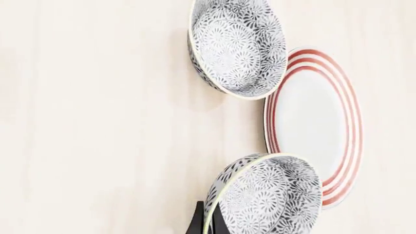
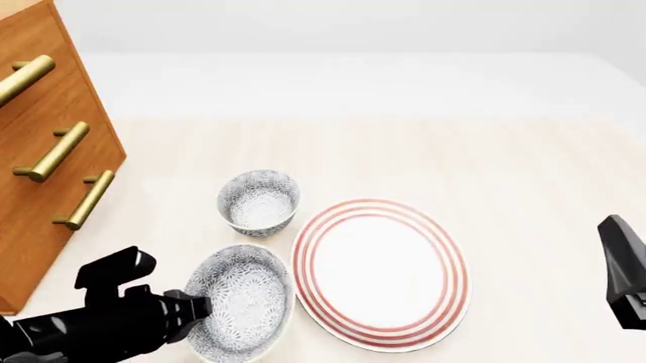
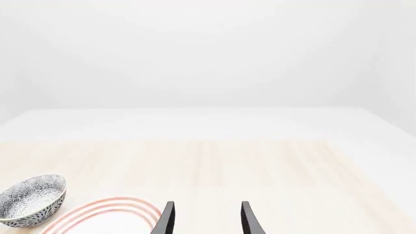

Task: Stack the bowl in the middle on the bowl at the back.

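The back bowl (image 2: 259, 201) (image 1: 239, 46), white with a dense grey flower pattern, stands upright on the table left of the plate; it also shows in the right wrist view as the bowl (image 3: 31, 200). The middle bowl (image 2: 240, 301) (image 1: 270, 195), same pattern, is nearer me at the plate's left edge. My left gripper (image 2: 197, 306) (image 1: 208, 222) is shut on this bowl's left rim, one finger inside and one outside. My right gripper (image 3: 204, 219) is open and holds nothing; its arm (image 2: 622, 268) is at the table's right side, far from both bowls.
A white plate with red rings (image 2: 382, 272) (image 1: 315, 122) lies right of both bowls, its rim close to them. A wooden drawer cabinet (image 2: 51, 151) with brass handles stands along the left side. Pale wooden tabletop (image 2: 485, 166) stretches behind and to the right.
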`<move>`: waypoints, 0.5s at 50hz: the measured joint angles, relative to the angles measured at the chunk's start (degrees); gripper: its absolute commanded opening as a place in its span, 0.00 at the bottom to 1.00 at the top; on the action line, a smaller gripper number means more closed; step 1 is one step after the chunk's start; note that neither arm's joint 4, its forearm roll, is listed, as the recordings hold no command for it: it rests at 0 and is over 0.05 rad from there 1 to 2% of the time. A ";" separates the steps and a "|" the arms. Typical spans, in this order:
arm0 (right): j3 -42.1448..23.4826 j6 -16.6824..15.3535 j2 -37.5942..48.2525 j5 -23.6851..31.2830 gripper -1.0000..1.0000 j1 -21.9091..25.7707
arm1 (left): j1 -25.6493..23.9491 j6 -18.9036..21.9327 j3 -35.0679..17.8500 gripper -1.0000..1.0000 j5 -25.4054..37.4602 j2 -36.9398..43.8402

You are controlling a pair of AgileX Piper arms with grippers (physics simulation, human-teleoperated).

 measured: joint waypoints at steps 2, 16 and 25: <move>0.00 -0.01 0.00 0.00 1.00 0.01 | -0.03 0.01 -0.36 0.00 1.97 -1.96; 0.00 -0.09 0.00 -0.02 1.00 0.03 | -2.54 0.50 -6.30 0.00 21.65 -19.07; 0.00 -0.23 0.01 0.00 1.00 0.07 | -3.80 4.66 -12.85 0.00 33.16 -23.23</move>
